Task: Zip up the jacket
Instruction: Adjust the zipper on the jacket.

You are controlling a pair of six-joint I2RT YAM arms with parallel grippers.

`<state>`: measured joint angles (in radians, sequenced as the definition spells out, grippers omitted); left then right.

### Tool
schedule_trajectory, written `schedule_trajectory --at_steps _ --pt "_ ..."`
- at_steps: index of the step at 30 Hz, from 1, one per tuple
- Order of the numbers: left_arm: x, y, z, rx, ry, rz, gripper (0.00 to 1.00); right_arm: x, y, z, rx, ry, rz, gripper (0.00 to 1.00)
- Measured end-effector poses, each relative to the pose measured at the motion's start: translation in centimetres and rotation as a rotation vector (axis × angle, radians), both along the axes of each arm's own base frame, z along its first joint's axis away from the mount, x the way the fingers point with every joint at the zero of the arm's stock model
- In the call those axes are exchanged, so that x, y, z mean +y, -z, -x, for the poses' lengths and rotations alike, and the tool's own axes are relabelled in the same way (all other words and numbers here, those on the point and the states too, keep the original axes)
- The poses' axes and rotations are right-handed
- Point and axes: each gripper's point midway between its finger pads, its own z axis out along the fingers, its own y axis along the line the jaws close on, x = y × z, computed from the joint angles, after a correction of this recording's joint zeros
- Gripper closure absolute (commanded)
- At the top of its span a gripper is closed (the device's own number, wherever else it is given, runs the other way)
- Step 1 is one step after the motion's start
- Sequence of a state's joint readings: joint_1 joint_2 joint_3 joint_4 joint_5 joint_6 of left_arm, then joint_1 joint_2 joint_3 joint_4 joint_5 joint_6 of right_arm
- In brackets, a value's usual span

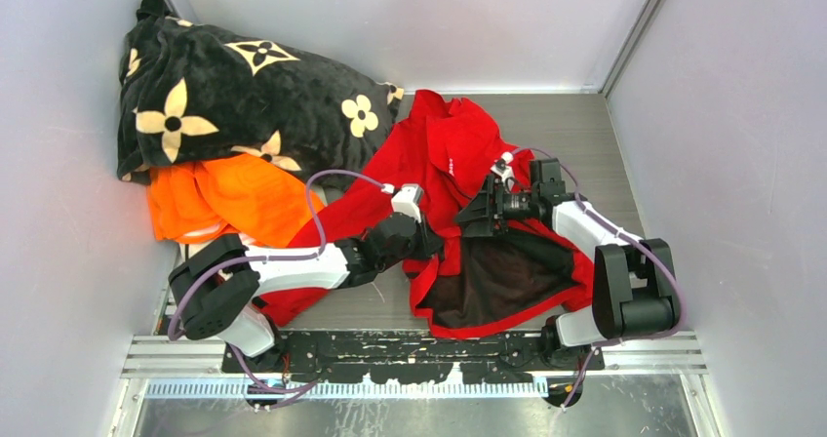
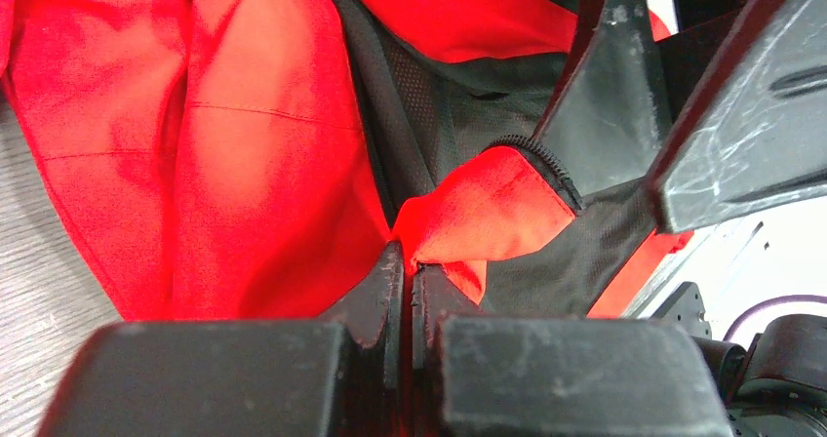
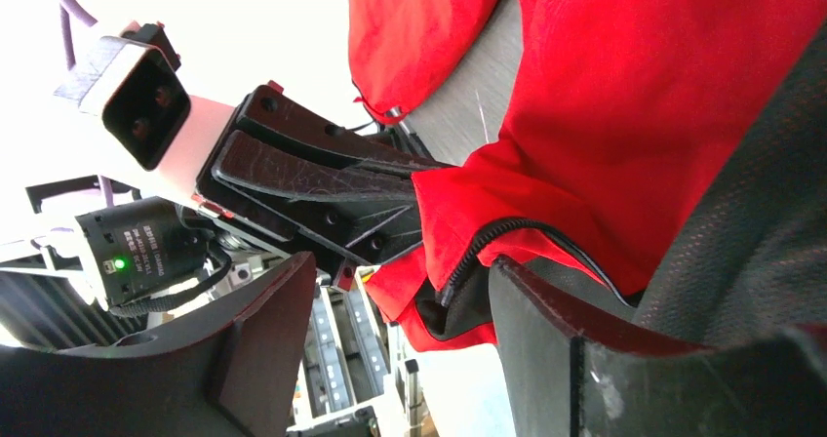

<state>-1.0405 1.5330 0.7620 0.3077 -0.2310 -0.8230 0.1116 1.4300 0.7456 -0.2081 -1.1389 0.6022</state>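
Observation:
The red jacket lies open on the table, its dark lining facing up at the front. My left gripper is shut on a fold of the jacket's front edge; in the left wrist view the fingers press together on red fabric beside a black zip edge. My right gripper is open, right next to the left one. In the right wrist view its gap is empty, one finger touches the jacket by the zip teeth, and the left gripper holds the fabric.
A black flower-patterned blanket lies at the back left with an orange garment in front of it. Grey walls close in the left, back and right sides. A metal rail with the arm bases runs along the front edge.

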Motion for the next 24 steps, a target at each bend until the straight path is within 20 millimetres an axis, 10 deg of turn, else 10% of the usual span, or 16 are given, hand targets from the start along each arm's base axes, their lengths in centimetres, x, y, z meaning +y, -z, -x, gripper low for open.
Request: schedule_trajectory --at_steps 17,24 --pt "-0.8 -1.7 2.2 -0.108 0.131 0.002 1.00 1.0 2.0 0.0 0.174 0.020 -0.015 0.36" --pt "-1.0 -1.5 3.3 -0.166 0.200 -0.026 1.00 1.1 2.7 -0.1 0.238 0.035 -0.027 0.62"
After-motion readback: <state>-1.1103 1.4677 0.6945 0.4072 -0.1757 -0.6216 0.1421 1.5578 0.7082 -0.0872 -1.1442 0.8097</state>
